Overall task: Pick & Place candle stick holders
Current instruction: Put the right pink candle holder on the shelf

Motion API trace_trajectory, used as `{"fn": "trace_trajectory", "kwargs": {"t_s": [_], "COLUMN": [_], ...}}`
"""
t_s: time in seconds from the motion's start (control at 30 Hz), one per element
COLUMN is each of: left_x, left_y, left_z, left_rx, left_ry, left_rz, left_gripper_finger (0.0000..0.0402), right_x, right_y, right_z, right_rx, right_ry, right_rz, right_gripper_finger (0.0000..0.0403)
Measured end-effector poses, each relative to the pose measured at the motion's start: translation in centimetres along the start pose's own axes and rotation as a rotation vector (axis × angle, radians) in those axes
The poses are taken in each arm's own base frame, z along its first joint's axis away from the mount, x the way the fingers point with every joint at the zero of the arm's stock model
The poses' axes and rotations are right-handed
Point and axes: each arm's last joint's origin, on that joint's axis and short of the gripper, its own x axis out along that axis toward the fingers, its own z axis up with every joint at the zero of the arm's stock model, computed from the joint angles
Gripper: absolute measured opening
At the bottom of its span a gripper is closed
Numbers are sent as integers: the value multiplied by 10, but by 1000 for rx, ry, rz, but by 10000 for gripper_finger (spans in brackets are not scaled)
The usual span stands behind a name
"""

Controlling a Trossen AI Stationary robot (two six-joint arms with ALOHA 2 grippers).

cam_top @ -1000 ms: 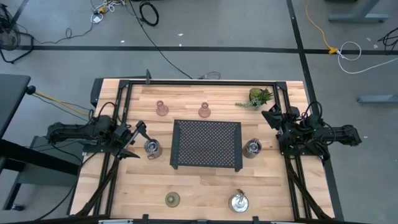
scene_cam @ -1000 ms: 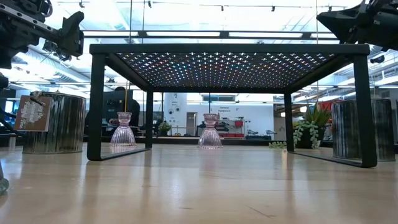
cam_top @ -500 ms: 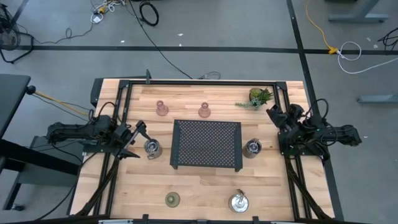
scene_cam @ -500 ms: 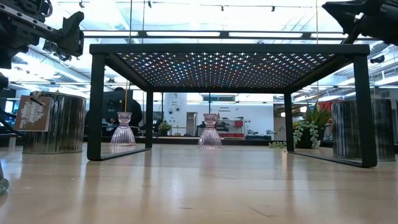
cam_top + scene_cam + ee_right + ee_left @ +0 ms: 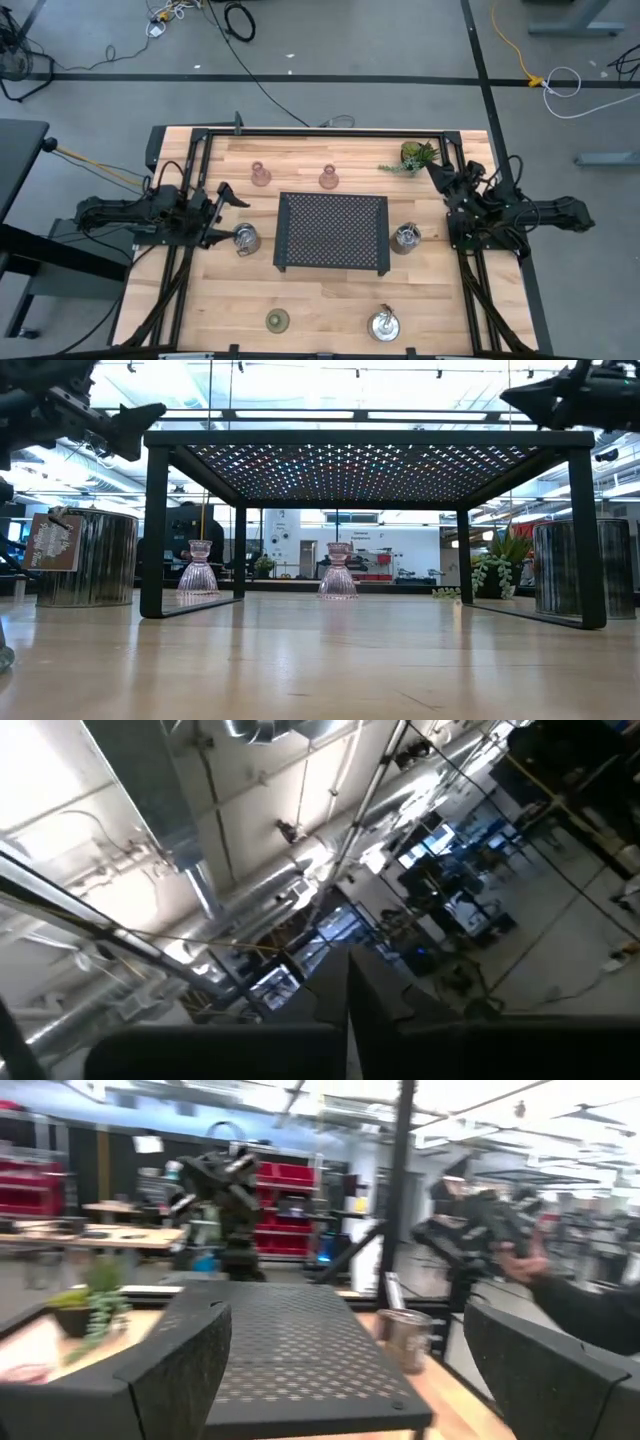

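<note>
Three shiny silver candle stick holders stand on their bases on the wooden table: one left of the black perforated tray (image 5: pixel 244 237), one right of it (image 5: pixel 405 237), one near the front edge (image 5: pixel 384 325). Two pink holders (image 5: pixel 260 174) (image 5: pixel 328 178) stand beyond the tray (image 5: pixel 333 233). An olive-green holder (image 5: pixel 277 320) stands at the front. My left gripper (image 5: pixel 226 197) is open and empty, raised above and beside the left silver holder. My right gripper (image 5: pixel 435 176) is shut and empty, raised beside the plant, pointing up in its wrist view (image 5: pixel 348 1020).
A small green plant (image 5: pixel 415 157) stands at the far right corner. The tray stands on legs, high above the table in the low view (image 5: pixel 360 440). Black frame rails (image 5: pixel 320 133) run along the far and side edges. Bare wood lies in front of the tray.
My left gripper has tipped up toward level, its tip going a little toward the far edge, away from the left silver holder. My right gripper has tipped and shifted slightly toward the far edge. No holder has moved.
</note>
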Motion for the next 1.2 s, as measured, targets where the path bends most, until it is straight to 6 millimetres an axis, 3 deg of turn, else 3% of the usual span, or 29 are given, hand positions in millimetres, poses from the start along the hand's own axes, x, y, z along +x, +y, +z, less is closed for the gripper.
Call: {"fn": "trace_trajectory", "kwargs": {"t_s": [0.2,0.47,0.77,1.0,1.2], "left_x": [0,0,0,0,0], "left_y": [3,3,3,3,3], "left_z": [0,1,1,1,1], "left_rx": [34,50,49,49,49], "left_ry": [-13,-21,-22,-22,-21], "left_rz": [101,112,112,111,111], "left_gripper_finger": [399,399,399,399,399], "right_x": [38,75,83,83,83], "right_y": [18,17,10,10,12], "right_z": [4,-28,-51,-53,-57], "right_rx": [-154,-342,-342,-263,-279], "right_ry": [71,201,280,287,375], "right_rz": [-88,-218,-214,-206,-93], "right_gripper_finger": [13,13,13,13,13]}}
